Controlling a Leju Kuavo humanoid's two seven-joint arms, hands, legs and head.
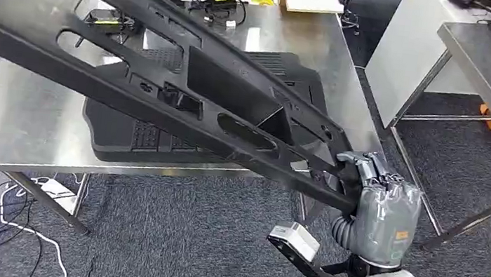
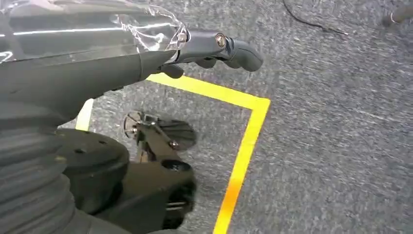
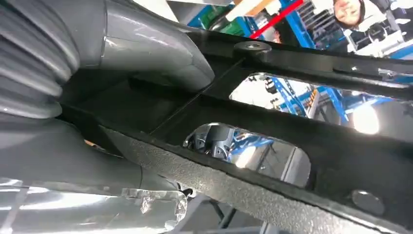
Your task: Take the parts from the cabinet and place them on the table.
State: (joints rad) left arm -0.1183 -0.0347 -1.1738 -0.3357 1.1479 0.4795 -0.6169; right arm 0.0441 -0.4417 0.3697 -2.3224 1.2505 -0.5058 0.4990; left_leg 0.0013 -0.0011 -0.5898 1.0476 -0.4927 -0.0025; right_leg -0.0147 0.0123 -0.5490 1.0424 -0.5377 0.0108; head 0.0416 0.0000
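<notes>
1. Long part: black, matte; fine pebbled texture in rt wrist view.
2. Second part flat on table, near its front edge: black, ribbed patches.
3. Table: bare silver steel, shiny.
4. Right hand: grey, w/ small orange mark on wrist cover.
5. Left hand: dark grey fingers, clear glossy wrap behind.
6. Floor: grey-blue speckled carpet, yellow tape lines.

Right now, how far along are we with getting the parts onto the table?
One black part already lies on the steel table. The right hand grips the end of a long black panel raised over that table, not set down. The left hand hangs over the floor, holding nothing. The cabinet is out of sight, so the remainder is unknown.
</notes>
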